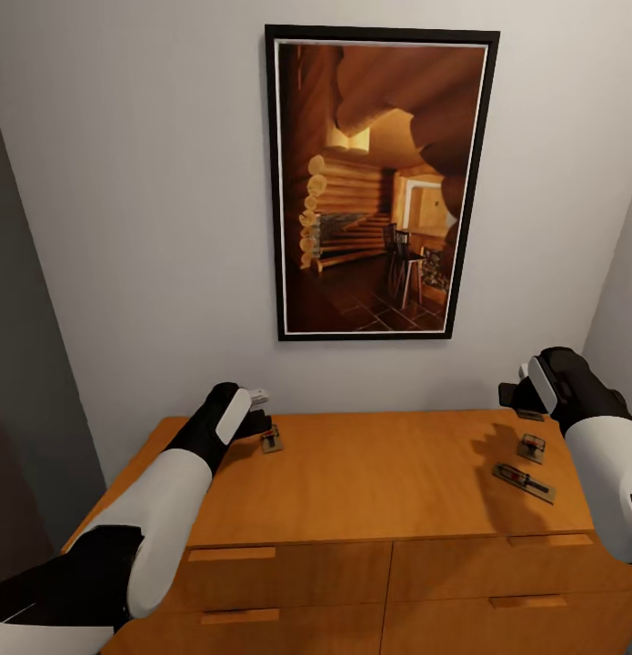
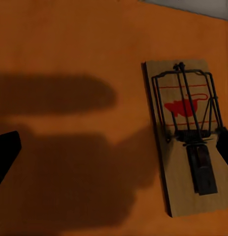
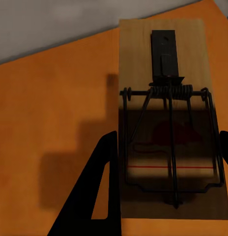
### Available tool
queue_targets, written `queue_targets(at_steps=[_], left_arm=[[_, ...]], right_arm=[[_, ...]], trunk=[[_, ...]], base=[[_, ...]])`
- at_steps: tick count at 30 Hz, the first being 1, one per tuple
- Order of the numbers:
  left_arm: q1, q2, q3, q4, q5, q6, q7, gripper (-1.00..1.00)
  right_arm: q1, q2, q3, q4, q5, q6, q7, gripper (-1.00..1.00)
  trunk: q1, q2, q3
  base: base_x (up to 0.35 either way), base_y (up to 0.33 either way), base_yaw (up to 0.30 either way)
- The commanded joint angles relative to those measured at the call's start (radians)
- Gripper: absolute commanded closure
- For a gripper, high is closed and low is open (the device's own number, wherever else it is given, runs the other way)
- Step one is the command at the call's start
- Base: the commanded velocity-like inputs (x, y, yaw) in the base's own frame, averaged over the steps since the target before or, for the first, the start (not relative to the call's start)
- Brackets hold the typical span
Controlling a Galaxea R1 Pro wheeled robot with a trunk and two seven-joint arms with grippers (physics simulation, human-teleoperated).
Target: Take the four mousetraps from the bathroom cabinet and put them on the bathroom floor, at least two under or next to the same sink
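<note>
The left arm (image 1: 143, 528) sits nearest the head camera, reaching forward over the cabinet (image 1: 370, 491), a wide orange-brown chest with bar handles on its drawer fronts. Above it on the pale wall hangs a tall framed picture (image 1: 379, 182) of a log interior.

The right arm (image 1: 606, 455) comes in over the cabinet top's right edge. Four mousetraps lie on that top. One mousetrap (image 1: 272, 440) lies near the back left corner, just ahead of the left gripper (image 1: 258, 411); in the left wrist view its (image 2: 190, 135) long axis runs roughly along the gripper's reach, and the wire end points toward the wall. The left jaws stand wide apart, one dark fingertip (image 2: 6, 150) well clear of the board and the other at its edge; they hold nothing.

Three traps sit near the right edge. The largest-looking (image 1: 524, 482) lies slanted toward the front right, another (image 1: 532, 447) sits behind it, and the rearmost (image 1: 530, 415) lies under the right gripper (image 1: 520, 393). In the right wrist view this board (image 3: 168, 123) points lengthwise toward the wall, between the parted fingers (image 3: 92, 196), which straddle it closely; I cannot tell whether they touch it.
</note>
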Motion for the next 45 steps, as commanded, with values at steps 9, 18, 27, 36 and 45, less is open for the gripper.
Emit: queue_targets(at_steps=[9, 18, 27, 36, 45], left_arm=[[-0.002, -0.001, -0.022, -0.004, 0.009, 0.003, 0.008, -1.0], [-0.002, -0.001, -0.025, -0.005, 0.009, 0.003, 0.009, -1.0], [-0.002, -0.001, -0.025, -0.005, 0.009, 0.002, 0.01, -1.0], [-0.002, -0.001, -0.025, -0.002, 0.01, 0.002, 0.01, -1.0], [-0.002, -0.001, -0.025, -0.002, 0.011, 0.001, 0.01, -1.0]], right_arm=[[-0.001, 0.0, -0.002, 0.0, -0.007, 0.003, -0.005, 1.0], [-0.001, 0.0, -0.002, 0.001, -0.007, 0.003, -0.005, 1.0], [-0.001, 0.0, -0.002, 0.001, -0.007, 0.003, -0.005, 1.0], [-0.001, 0.0, -0.002, 0.004, -0.007, 0.003, -0.005, 1.0], [-0.001, 0.0, -0.002, 0.007, -0.007, 0.003, -0.005, 1.0]], trunk=[[0.0, -0.001, -0.001], [0.0, -0.001, -0.001], [0.0, -0.001, -0.001], [0.0, -0.001, -0.001], [0.0, -0.001, -0.001]], base=[[0.0, -0.002, 0.0], [0.0, -0.163, 0.0], [0.0, -0.038, 0.0], [0.0, -0.002, 0.0], [0.0, 0.0, 0.0]])
